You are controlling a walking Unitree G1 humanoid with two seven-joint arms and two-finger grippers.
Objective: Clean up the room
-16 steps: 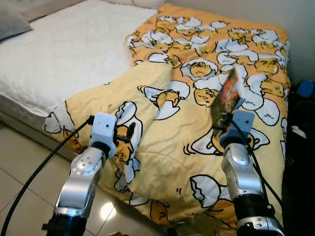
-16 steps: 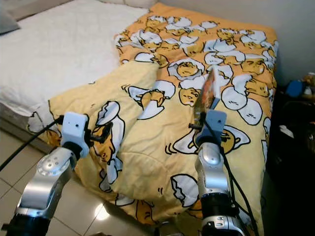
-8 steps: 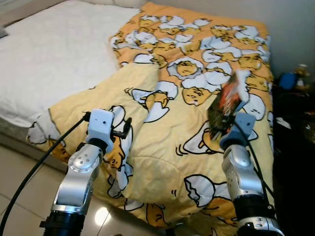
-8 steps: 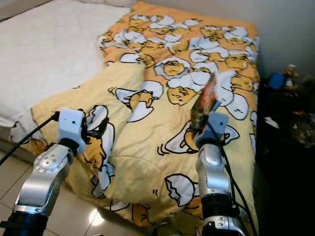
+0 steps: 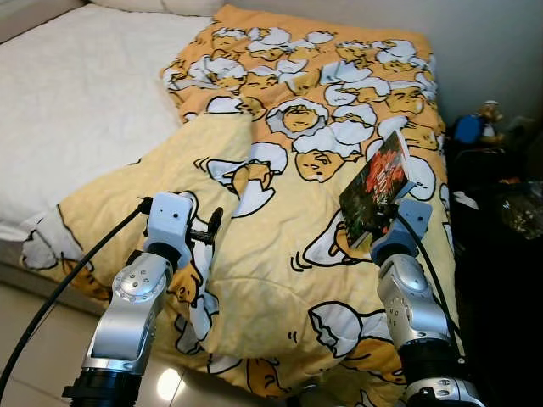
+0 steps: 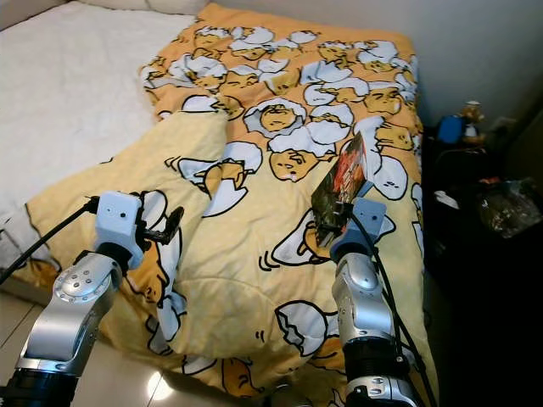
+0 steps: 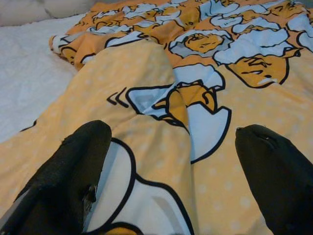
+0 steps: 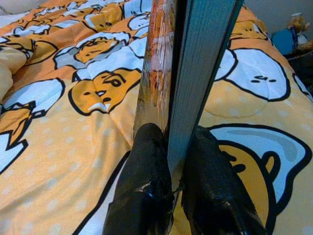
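Landmark: the yellow cartoon-egg blanket (image 5: pixel 280 246) spread over the bed.

Right gripper (image 8: pixel 173 147) is clamped on a thin book (image 5: pixel 376 188) with a red and dark glossy cover. Fingers (image 8: pixel 146 181) pinch its lower edge, one on each face. Book is held upright and a bit tilted, in the air above the blanket's right side, near the edge that faces the dark floor area.

Left gripper (image 7: pixel 171 171) has its jaws spread wide with nothing between them. It hovers over the folded-back corner of the blanket on the near left; its fingertips (image 7: pixel 85 147) are well above the fabric.

White mattress cover (image 5: pixel 76 110) lies bare to the left of the blanket. Beyond the blanket's far right corner, on a dark surface, sit a blue object (image 5: pixel 467 129) and a small figurine (image 5: pixel 488 114), too small to identify. Tile floor (image 5: pixel 34 356) shows below the blanket's near left edge.
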